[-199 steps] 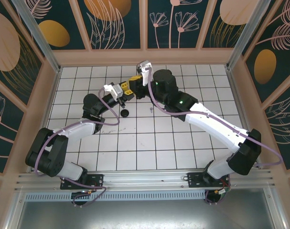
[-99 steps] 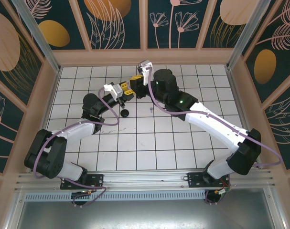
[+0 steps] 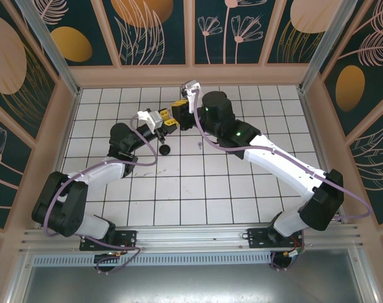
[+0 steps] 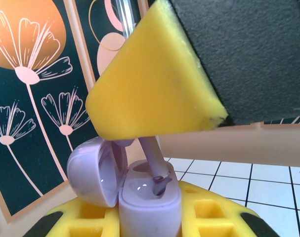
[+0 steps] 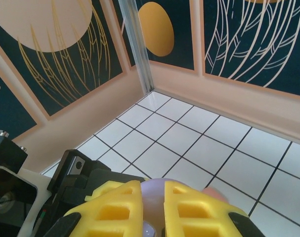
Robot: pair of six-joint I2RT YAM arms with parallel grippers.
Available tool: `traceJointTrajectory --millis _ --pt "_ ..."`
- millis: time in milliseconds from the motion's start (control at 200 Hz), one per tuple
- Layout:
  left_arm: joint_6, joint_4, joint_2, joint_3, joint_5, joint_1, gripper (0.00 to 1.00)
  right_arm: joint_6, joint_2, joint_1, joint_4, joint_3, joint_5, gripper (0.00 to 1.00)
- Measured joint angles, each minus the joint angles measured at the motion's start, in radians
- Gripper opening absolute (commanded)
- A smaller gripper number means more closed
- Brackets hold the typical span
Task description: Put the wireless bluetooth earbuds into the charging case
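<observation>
In the left wrist view my left gripper [image 4: 150, 224] is shut on an upright lavender charging case [image 4: 150, 207], whose lid [image 4: 90, 170] hangs open to the left. A lavender earbud [image 4: 150, 155] comes down from above, its stem tip inside a socket of the case. Its head is pinched in my right gripper, of which one yellow finger [image 4: 150, 84] shows. In the right wrist view my right gripper [image 5: 153, 210] is shut on that lavender earbud [image 5: 153, 195]. In the top view the left gripper [image 3: 166, 124] and right gripper [image 3: 178, 109] meet above the far middle of the table.
A small round black case [image 3: 165, 149] lies on the white tiled table [image 3: 197, 189], just in front of the grippers. A tiny light grey piece [image 3: 198, 144] lies right of it. The back wall stands close behind both grippers.
Almost nothing differs; the right arm has edged very slightly left, and both grippers keep their holds.
</observation>
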Motion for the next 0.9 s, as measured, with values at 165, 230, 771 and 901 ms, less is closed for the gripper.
traceJointTrajectory --millis 165,230,771,901 --pt "-0.015 -0.025 0.000 0.000 0.000 0.000 0.00 -0.037 0.000 0.002 0.023 -0.025 0.000 0.13" --pt "-0.023 -0.035 0.000 0.000 0.001 0.000 0.00 -0.050 0.000 0.002 0.033 -0.037 0.001 0.13" --pt "-0.075 -0.056 -0.005 0.025 0.019 -0.002 0.00 -0.106 -0.013 0.003 0.049 -0.069 -0.037 0.25" --pt "-0.076 -0.056 -0.006 0.028 0.017 -0.002 0.00 -0.095 0.000 0.007 0.019 -0.043 -0.040 0.47"
